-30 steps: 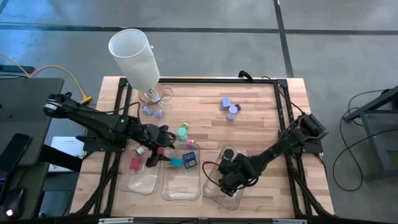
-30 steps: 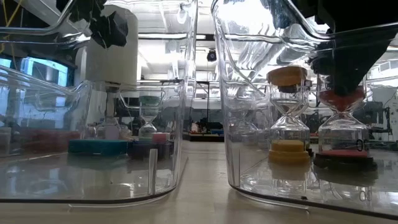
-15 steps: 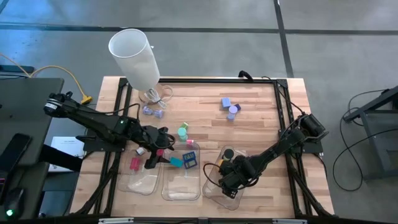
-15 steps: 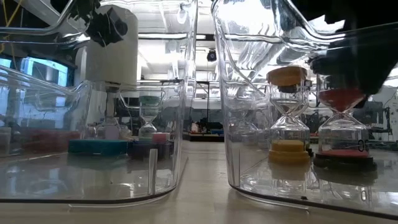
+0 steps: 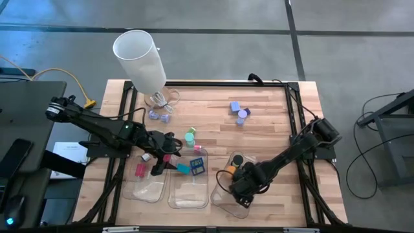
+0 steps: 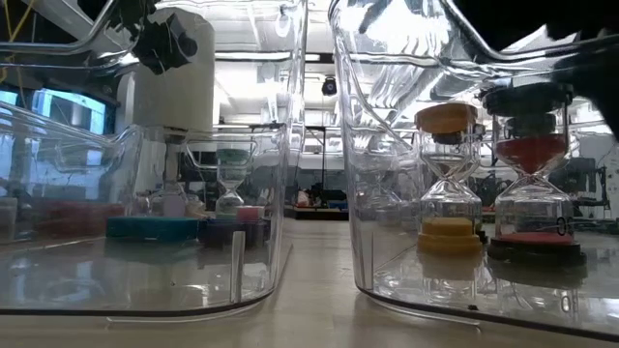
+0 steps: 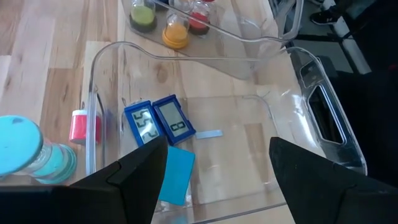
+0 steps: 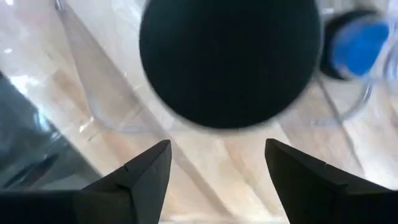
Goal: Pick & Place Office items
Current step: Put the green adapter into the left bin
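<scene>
Since before, right claw (image 5: 240, 191) wider (moved sideways)

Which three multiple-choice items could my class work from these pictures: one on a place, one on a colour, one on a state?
1. Where do the blue digital timers lie?
A. in the middle tray
B. on bare wood by the white cylinder
C. in the right tray

2. What colour is the cap of the sand timer beside the black-capped one?
A. green
B. orange
C. white

3. How is the right gripper?
A. shut on the black-capped timer
B. open beside it
C. resting on bare table

Key: 1 A, the blue digital timers lie inside the middle tray. 2 B, the orange-capped timer stands by the black-capped timer. 3 B, the right gripper has its fingers apart beside the black cap.
</scene>
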Tool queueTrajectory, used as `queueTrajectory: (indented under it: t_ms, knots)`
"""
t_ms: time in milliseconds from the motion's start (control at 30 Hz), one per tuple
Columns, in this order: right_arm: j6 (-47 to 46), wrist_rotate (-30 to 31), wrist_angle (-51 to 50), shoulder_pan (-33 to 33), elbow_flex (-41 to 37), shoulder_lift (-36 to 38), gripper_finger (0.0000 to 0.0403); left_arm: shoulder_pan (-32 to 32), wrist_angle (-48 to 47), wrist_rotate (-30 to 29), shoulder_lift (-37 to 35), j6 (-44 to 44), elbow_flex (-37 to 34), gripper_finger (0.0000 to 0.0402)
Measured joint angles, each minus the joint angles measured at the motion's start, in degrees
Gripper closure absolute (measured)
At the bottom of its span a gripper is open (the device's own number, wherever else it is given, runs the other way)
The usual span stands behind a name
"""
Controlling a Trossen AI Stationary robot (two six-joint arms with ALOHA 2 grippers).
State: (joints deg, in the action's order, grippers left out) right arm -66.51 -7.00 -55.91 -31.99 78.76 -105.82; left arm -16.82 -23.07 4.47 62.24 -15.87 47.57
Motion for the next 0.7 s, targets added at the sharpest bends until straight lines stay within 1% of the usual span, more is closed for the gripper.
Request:
queueTrajectory:
  t_ms: [67, 200, 300, 400, 500, 600, 700]
  knots:
    - [-0.7, -0.9, -0.9, 0.0, 0.0, 0.8, 0.0153, 0.0, 0.0, 0.0, 0.0, -1.0, 0.0, 0.0126]
    - [-2.5, -0.1, -1.5, -0.3, 0.0, 3.3, 0.0152, 0.0, 0.0, 0.0, 0.0, -1.4, 0.0, 0.0126]
    - [-2.9, 1.7, -1.7, -0.7, 0.0, 5.9, 0.0152, 0.1, 0.0, 0.4, 0.0, -1.3, 0.0, 0.0126]
    - [-2.7, 5.6, -1.9, -1.2, 0.0, 8.4, 0.0152, 1.0, -0.2, 3.4, -1.1, -0.9, 0.2, 0.0126]
    - [0.1, 15.7, -2.5, -2.6, 0.0, 11.0, 0.0152, 2.5, -2.0, 7.1, -3.0, -0.7, 1.4, 0.0126]
    - [2.9, 29.4, -3.1, -4.0, 0.1, 12.8, 0.0152, 4.5, -2.5, 7.5, -5.4, 3.0, 3.2, 0.0126]
    - [3.8, 44.2, -3.8, -5.4, 0.1, 13.9, 0.0152, 8.0, -2.6, 7.6, -7.1, 7.5, 6.1, 0.0126]
